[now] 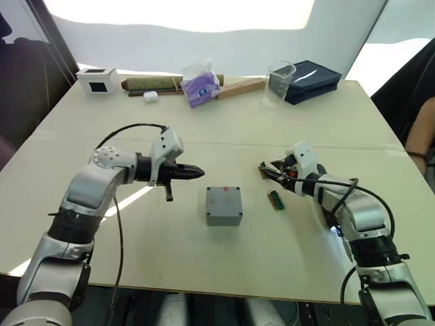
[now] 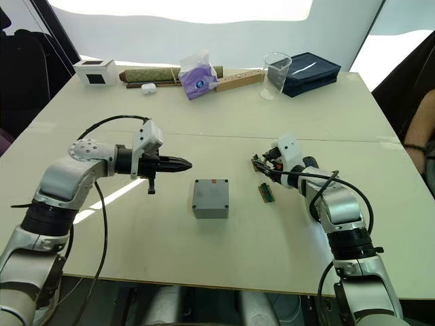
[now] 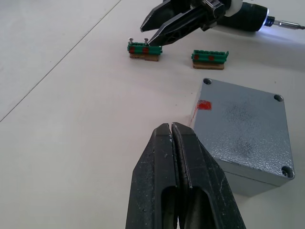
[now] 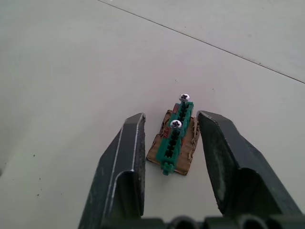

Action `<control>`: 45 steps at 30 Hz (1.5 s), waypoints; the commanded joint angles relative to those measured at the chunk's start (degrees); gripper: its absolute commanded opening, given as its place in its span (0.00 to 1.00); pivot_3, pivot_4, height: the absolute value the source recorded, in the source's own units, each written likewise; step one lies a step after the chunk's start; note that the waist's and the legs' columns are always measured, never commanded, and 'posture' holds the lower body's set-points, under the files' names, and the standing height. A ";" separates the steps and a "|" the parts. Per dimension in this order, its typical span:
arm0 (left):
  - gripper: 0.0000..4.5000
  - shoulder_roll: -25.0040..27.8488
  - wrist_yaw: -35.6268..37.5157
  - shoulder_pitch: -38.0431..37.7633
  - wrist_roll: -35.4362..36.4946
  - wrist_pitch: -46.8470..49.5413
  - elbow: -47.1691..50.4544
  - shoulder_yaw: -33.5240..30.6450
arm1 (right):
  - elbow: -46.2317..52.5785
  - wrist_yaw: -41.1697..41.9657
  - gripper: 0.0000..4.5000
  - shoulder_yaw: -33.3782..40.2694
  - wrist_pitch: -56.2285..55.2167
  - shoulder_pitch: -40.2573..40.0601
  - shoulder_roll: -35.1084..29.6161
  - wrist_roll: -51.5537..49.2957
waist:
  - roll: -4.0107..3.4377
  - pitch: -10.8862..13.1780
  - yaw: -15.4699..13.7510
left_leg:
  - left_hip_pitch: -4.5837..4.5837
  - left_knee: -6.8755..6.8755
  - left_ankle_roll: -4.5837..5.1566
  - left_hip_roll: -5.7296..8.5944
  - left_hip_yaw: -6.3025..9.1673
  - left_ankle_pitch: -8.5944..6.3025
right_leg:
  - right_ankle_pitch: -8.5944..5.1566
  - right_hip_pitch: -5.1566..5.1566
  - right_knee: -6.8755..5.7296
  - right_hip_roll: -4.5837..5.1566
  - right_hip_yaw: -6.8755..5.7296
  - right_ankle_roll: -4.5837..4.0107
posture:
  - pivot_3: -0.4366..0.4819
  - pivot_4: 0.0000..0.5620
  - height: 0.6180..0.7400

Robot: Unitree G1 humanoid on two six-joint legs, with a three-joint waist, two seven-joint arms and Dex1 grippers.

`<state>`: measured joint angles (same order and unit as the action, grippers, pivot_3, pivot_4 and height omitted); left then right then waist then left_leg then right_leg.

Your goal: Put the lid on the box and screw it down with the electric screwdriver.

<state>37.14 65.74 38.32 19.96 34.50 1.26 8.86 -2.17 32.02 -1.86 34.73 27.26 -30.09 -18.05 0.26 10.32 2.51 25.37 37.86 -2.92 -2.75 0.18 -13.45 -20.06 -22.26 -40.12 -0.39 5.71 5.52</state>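
We see our left gripper (image 3: 172,138) pressed closed and empty beside the small square grey metal box (image 1: 223,205), its flat grey lid (image 3: 243,125) already on, mid-table, while our right gripper (image 4: 170,138), open, straddles a green screw strip (image 4: 175,136), the black electric screwdriver (image 3: 248,18) largely hidden.

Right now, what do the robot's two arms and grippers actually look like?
Both arms are silver-grey metallic shells with black joint bands and loose black cables looping alongside. Each wrist carries a white housing. The left gripper and right gripper each have two glossy black tapered fingers; the right wrist shows small red details.
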 commanded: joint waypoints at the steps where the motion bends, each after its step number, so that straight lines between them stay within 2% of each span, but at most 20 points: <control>1: 0.00 -0.02 -0.57 -0.36 0.27 -0.27 2.67 -0.11 | -0.30 0.55 0.43 0.25 -1.55 1.17 0.42 1.28 | 0.00 0.00 0.00 | 0.00 0.00 0.00 0.00 0.00 0.00 | 0.00 0.00 0.00 0.00 0.00 0.00 | 0.48 0.27 1.00; 7: 0.00 0.06 -0.94 -1.05 0.29 -0.17 3.28 -0.04 | -1.72 0.84 0.43 0.47 -2.33 1.66 1.06 2.38 | 0.00 0.00 0.04 | 0.00 0.00 0.00 0.00 0.00 0.00 | 0.00 0.00 0.00 0.01 0.00 0.00 | 0.48 0.27 1.00; 8: 0.00 0.07 -1.07 -1.15 0.33 -0.08 3.45 0.00 | -1.92 0.84 0.31 0.43 -2.64 1.78 1.23 2.62 | 0.00 0.00 0.04 | 0.00 0.00 0.00 0.00 0.00 0.00 | 0.00 0.00 0.00 0.01 0.00 0.00 | 0.48 0.27 1.00; 9: 0.00 0.08 -1.19 -1.24 0.37 0.04 3.65 0.08 | -2.04 0.88 0.25 0.36 -2.91 1.85 1.36 2.83 | 0.00 0.00 0.04 | 0.00 0.00 0.00 0.00 0.00 0.00 | 0.00 0.00 0.00 0.01 0.00 0.00 | 0.48 0.27 1.00; 11: 0.00 0.08 -1.40 -1.37 0.42 0.20 3.93 0.21 | -2.31 0.91 0.05 0.31 -3.30 1.96 1.62 3.18 | 0.00 0.00 0.02 | 0.00 0.00 0.00 0.00 0.00 0.00 | 0.00 0.00 0.00 0.01 0.00 0.00 | 0.48 0.27 1.00; 12: 0.00 0.05 -1.52 -1.42 0.44 0.28 4.07 0.29 | -2.42 0.98 0.00 0.32 -3.49 1.94 1.72 3.37 | 0.00 0.00 0.02 | 0.00 0.00 0.00 0.00 0.00 0.00 | 0.00 0.00 0.00 0.01 0.00 0.00 | 0.48 0.27 1.00; 20: 0.00 -0.04 -2.02 -1.42 0.51 0.67 4.32 0.77 | -2.09 1.13 0.00 0.89 -3.40 1.85 2.12 4.17 | 0.00 0.00 0.03 | 0.00 0.00 0.00 0.00 0.00 0.00 | 0.00 0.00 0.00 0.01 0.00 0.00 | 0.48 0.27 1.00; 33: 0.00 -1.39 -2.87 -0.78 2.17 2.36 4.88 -0.19 | 6.28 -1.24 0.00 6.49 1.24 1.92 1.93 0.63 | 0.00 0.00 0.00 | 0.00 0.00 0.00 0.00 0.01 0.00 | 0.00 0.01 -0.01 0.01 0.00 0.00 | 0.48 0.27 1.00; 35: 0.00 -0.63 -1.83 -0.78 4.40 4.64 6.63 -1.13 | 10.97 -0.68 0.00 7.11 2.29 0.44 1.71 -1.00 | 0.00 0.00 0.00 | 0.00 0.00 0.00 0.00 0.01 0.00 | 0.00 0.01 -0.01 0.01 0.00 0.00 | 0.48 0.27 1.00; 39: 0.00 4.23 2.27 -3.05 7.53 7.52 11.17 -1.34 | 23.86 1.31 0.00 6.92 5.80 -5.26 1.20 -5.71 | -0.01 0.00 0.09 | 0.00 -0.08 0.00 -0.02 0.07 0.00 | 0.00 -0.02 0.00 -0.01 -0.01 -0.01 | 0.48 0.27 1.00; 45: 0.00 6.44 2.75 -4.99 9.85 9.50 13.35 -1.78 | 32.79 0.59 0.00 3.96 9.31 -10.03 1.90 -8.11 | 0.00 0.00 0.01 | -0.03 0.02 -0.01 -0.01 0.05 0.00 | 0.00 0.08 -0.01 0.01 -0.02 0.00 | 0.48 0.27 1.00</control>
<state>42.62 68.05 33.52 29.03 44.25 12.69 8.14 26.34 32.85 3.06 43.67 17.83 -28.34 -24.94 0.27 10.32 2.52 25.34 37.89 -2.92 -2.75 0.23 -13.45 -20.06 -22.18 -40.12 -0.38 5.69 5.52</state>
